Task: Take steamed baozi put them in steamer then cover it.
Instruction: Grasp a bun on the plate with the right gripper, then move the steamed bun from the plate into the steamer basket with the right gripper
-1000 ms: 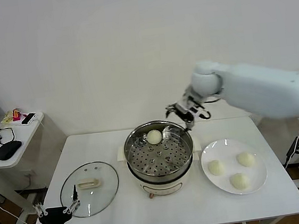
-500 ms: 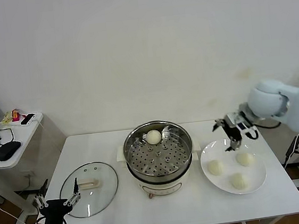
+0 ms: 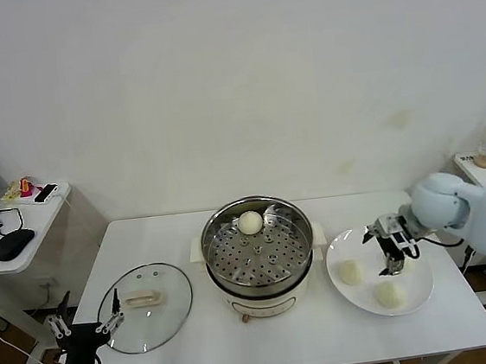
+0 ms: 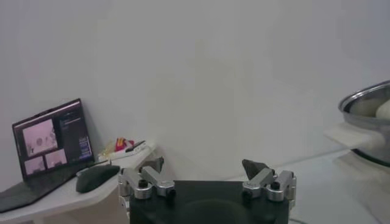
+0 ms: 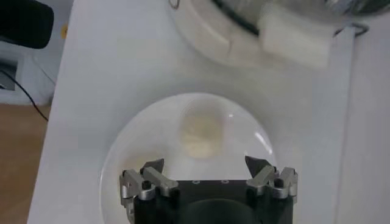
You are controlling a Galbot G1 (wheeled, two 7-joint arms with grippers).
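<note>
Here the right end effector [image 3: 393, 249] hangs over the white plate [image 3: 422, 294] with its fingers spread wide and nothing between them. The bun nearest to it sits directly beneath, at the plate's back edge; in the head view the fingers cover most of it, so its exact offset is hard to read there. The right wrist view shows one bun [image 5: 202, 135] ahead of the open fingers and roughly centred between them, apart from both tips. Being round, the bun has no long axis to match, so the judgement is that only a straight descent with the fingers kept astride it matters.

Two other buns lie on the same plate: one [image 3: 350, 272] toward the steamer side of the end effector, one [image 3: 388, 294] nearer the robot. A fourth bun [image 3: 250, 223] already rests at the far side of the steamer [image 3: 257, 248], well off to the left of the working arm.

The left end effector [image 3: 85, 325] is parked well above the worktop's [image 3: 312, 340] near left corner, open and empty, just beside the glass lid [image 3: 146, 307], which lies flat. The right arm is clearly the nearer one to the plate.
</note>
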